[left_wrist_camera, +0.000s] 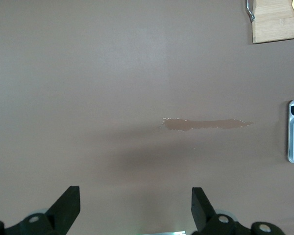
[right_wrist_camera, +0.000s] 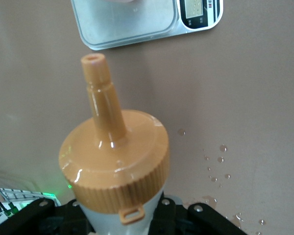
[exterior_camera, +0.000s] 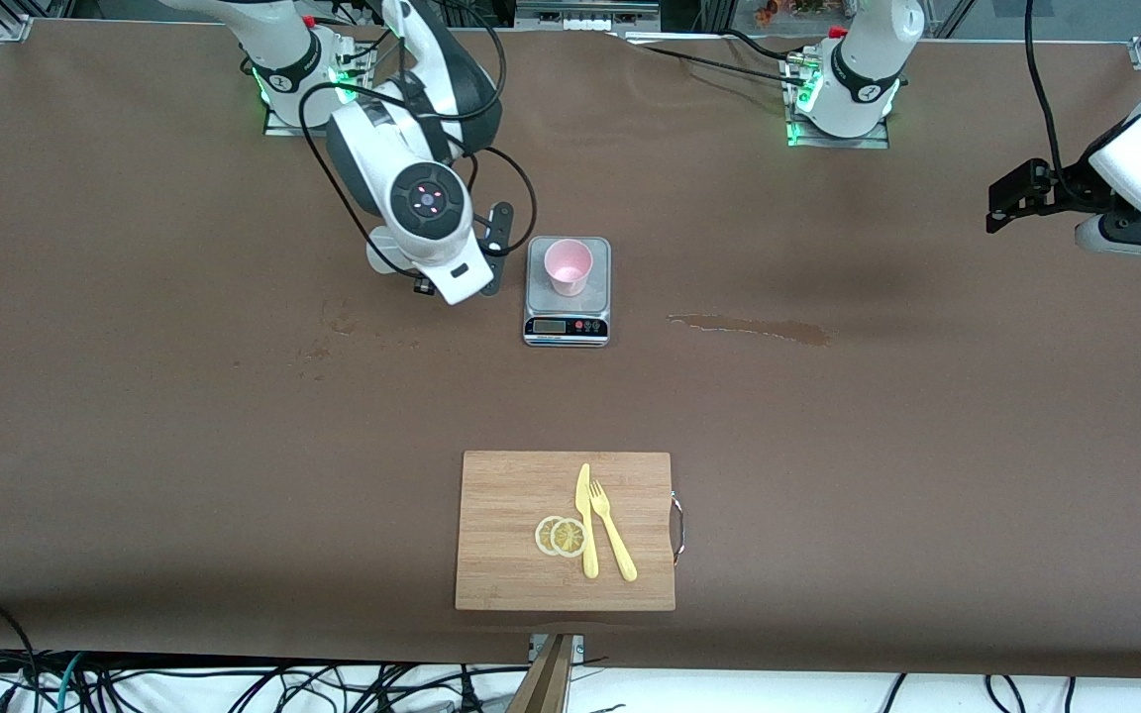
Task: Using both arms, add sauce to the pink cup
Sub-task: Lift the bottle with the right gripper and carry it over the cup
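Observation:
The pink cup (exterior_camera: 568, 265) stands upright on a small silver scale (exterior_camera: 568, 322) in the middle of the table. The right gripper (exterior_camera: 493, 253) hangs just beside the scale, toward the right arm's end. It is shut on the sauce (right_wrist_camera: 115, 156), a whitish squeeze bottle. The bottle's orange nozzle (right_wrist_camera: 100, 83) points at the scale (right_wrist_camera: 137, 29). In the front view the right arm hides part of the bottle. The left gripper (exterior_camera: 1004, 203) waits over the left arm's end of the table. It (left_wrist_camera: 134, 205) stands open with nothing between its fingers (left_wrist_camera: 68, 205).
A wooden cutting board (exterior_camera: 511, 495) lies nearer the front camera, holding two lemon slices (exterior_camera: 561, 536), a yellow knife (exterior_camera: 585, 520) and a yellow fork (exterior_camera: 612, 530). A long damp stain (exterior_camera: 749, 328) marks the cloth beside the scale. Small droplets (right_wrist_camera: 215, 169) lie under the right gripper.

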Tool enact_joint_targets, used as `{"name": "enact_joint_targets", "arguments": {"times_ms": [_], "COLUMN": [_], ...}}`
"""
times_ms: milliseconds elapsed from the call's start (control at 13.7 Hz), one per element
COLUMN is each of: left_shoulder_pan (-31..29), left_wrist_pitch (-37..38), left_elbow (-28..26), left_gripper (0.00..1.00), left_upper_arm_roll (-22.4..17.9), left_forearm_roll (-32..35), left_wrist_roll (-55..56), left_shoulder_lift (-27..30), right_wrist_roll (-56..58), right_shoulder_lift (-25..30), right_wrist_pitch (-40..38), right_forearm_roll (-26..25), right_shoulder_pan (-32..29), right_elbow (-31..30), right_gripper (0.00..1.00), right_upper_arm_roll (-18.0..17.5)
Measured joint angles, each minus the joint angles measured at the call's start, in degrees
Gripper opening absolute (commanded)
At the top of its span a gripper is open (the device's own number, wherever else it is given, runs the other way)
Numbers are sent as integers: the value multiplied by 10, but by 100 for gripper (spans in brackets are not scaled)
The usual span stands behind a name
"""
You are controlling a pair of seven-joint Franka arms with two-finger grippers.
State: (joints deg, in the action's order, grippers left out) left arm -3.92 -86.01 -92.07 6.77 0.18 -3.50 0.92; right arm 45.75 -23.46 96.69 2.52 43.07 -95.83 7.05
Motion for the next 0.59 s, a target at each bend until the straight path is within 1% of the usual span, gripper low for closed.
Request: {"name": "enact_joint_targets", "arguments": {"times_ms": [293,585], "left_shoulder_pan": [0,0], "left_wrist_pitch": [0,0], "left_elbow": [0,0], "left_gripper": [100,100], "left_upper_arm_roll": [0,0], "left_forearm_roll": [0,0], "left_wrist_roll": [0,0], "left_shoulder_lift": [0,0], "right_wrist_roll": [-16,-35], "right_shoulder_lift": [-33,-51], "right_wrist_pitch": [-14,-20], "right_forearm_roll": [-2,-28], "right_shoulder_pan": [3,23], "right_elbow": [30,41], "right_gripper": [8,8], "right_upper_arm_roll": [1,0]}}
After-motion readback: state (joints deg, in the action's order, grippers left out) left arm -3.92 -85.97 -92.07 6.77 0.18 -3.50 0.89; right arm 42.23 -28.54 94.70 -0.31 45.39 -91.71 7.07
